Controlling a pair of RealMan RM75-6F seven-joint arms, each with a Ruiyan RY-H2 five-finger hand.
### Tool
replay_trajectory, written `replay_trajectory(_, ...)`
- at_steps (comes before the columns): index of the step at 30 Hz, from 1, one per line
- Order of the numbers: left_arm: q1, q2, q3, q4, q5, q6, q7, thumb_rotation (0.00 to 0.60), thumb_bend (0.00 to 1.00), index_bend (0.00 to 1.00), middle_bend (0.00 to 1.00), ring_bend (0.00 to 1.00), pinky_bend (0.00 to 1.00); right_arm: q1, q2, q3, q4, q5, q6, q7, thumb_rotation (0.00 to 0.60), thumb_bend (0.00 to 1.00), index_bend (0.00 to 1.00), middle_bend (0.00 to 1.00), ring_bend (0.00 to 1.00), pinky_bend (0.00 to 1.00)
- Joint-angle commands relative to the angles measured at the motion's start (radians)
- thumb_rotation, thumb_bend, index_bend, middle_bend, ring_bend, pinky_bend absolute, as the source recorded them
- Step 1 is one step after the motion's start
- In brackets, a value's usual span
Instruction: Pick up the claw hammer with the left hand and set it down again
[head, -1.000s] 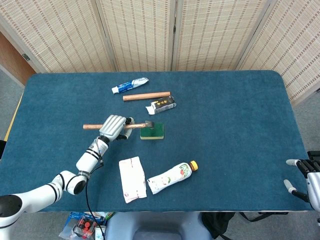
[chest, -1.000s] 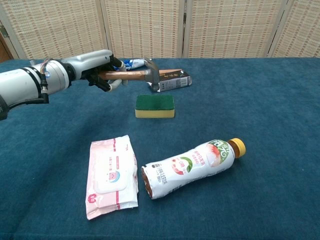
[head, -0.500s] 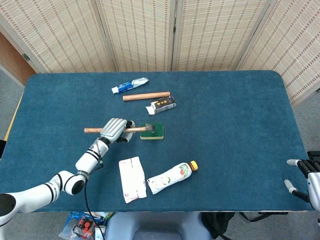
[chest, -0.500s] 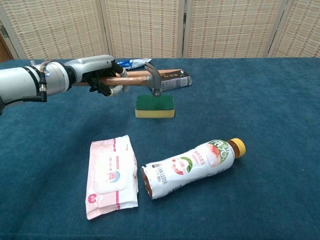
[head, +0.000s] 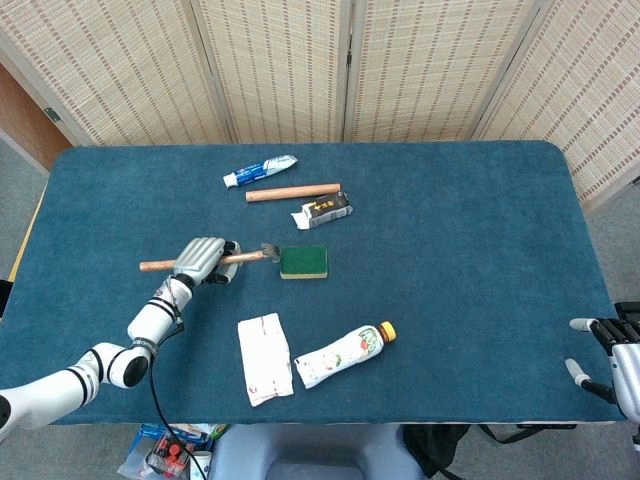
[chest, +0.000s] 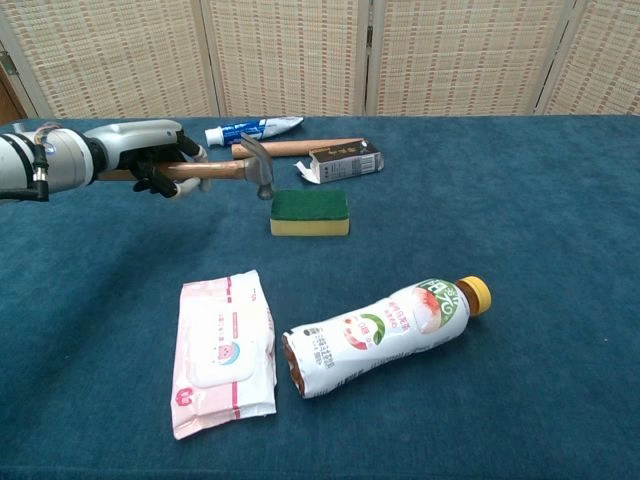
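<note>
Scene: a blue-clothed table (head: 480, 230) in front of woven folding screens (head: 280, 70), seen from the head and chest cameras.
Count: one claw hammer (chest: 236, 169), one green-and-yellow sponge (chest: 310, 212), one toothpaste tube (head: 260, 172), one wooden rod (head: 293, 192), one small dark carton (head: 325, 210), one pack of wet wipes (chest: 223, 351), one drink bottle (chest: 385, 335) with a yellow cap.
Left hand: the left hand (head: 201, 259) reaches out over the left half of the table, its back turned up toward the head camera and its fingers wrapped around the hammer's wooden handle at about mid-length.
Left arm: the white, ring-jointed forearm runs from the near left corner up toward the hand, nearly level in the chest view.
Claw hammer: gripped and lying roughly horizontal, handle end pointing to the table's left side, metal head just left of the sponge; in the chest view it sits above the cloth, the head hanging down.
Sponge: flat on the cloth near the table's middle, apart from the hammer head.
Far group: toothpaste tube, rod and carton lie close together beyond the sponge.
Near group: wipes pack and bottle lie side by side at the near edge, the bottle on its side with its cap pointing right.
Right hand: the right hand (head: 608, 350) shows only at the near right corner of the head view, off the table's edge; its fingers are spread and nothing is in them.
</note>
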Motion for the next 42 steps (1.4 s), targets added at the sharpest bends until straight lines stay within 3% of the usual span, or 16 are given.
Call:
replay_trajectory(1,0.003,0.013,0.0,-0.001,-0.04,-0.022,0.026,0.6,0.59,0.59,0.74,0.79,0.99,-0.001,0.001,-0.001,-0.002,-0.003,0.002,-0.001,0.6,0.22,0.35,0.38,0.3,0.25)
replay_trajectory(3,0.005,0.028,-0.001,-0.022,-0.069,-0.045,0.032,0.6,0.59,0.47,0.62,0.62,0.84,-0.001,0.0,-0.001,-0.003,-0.006,0.005,-0.002,0.6,0.22,0.35,0.38,0.3,0.25)
replay_trajectory(4,0.005,0.041,0.0,-0.038,-0.084,-0.06,0.034,0.6,0.56,0.36,0.5,0.47,0.67,-0.001,0.001,-0.001,-0.004,-0.007,0.006,-0.003,0.6,0.22,0.35,0.38,0.3,0.25)
replay_trajectory(6,0.009,0.058,0.002,-0.06,-0.099,-0.055,0.052,0.6,0.38,0.08,0.16,0.13,0.23,-0.002,0.001,-0.002,-0.005,-0.009,0.007,-0.003,0.6,0.22,0.35,0.38,0.3,0.25)
replay_trajectory(8,0.02,0.069,0.002,-0.084,-0.109,-0.017,0.077,0.6,0.27,0.0,0.02,0.01,0.06,-0.003,0.001,-0.002,-0.004,-0.011,0.01,-0.001,0.6,0.22,0.35,0.38,0.3,0.25)
replay_trajectory(9,0.026,0.073,-0.001,-0.095,-0.115,0.0,0.082,0.6,0.25,0.0,0.0,0.0,0.03,-0.003,0.001,-0.003,-0.003,-0.012,0.011,0.0,0.6,0.22,0.35,0.38,0.3,0.25)
replay_trajectory(18,0.139,0.164,-0.01,-0.264,-0.123,0.222,0.127,0.6,0.24,0.0,0.0,0.0,0.0,-0.002,-0.001,-0.001,0.012,-0.014,0.013,0.019,0.6,0.22,0.35,0.38,0.3,0.25)
replay_trajectory(29,0.385,0.296,0.099,-0.5,-0.023,0.606,0.274,0.6,0.23,0.0,0.0,0.0,0.0,0.019,-0.013,-0.001,0.053,-0.007,-0.026,0.069,0.6,0.22,0.35,0.38,0.3,0.25)
replay_trajectory(42,0.62,0.329,0.223,-0.589,0.215,0.921,0.313,0.6,0.23,0.01,0.0,0.0,0.0,0.045,-0.022,-0.01,0.058,-0.053,-0.037,0.1,0.6,0.23,0.35,0.38,0.3,0.25)
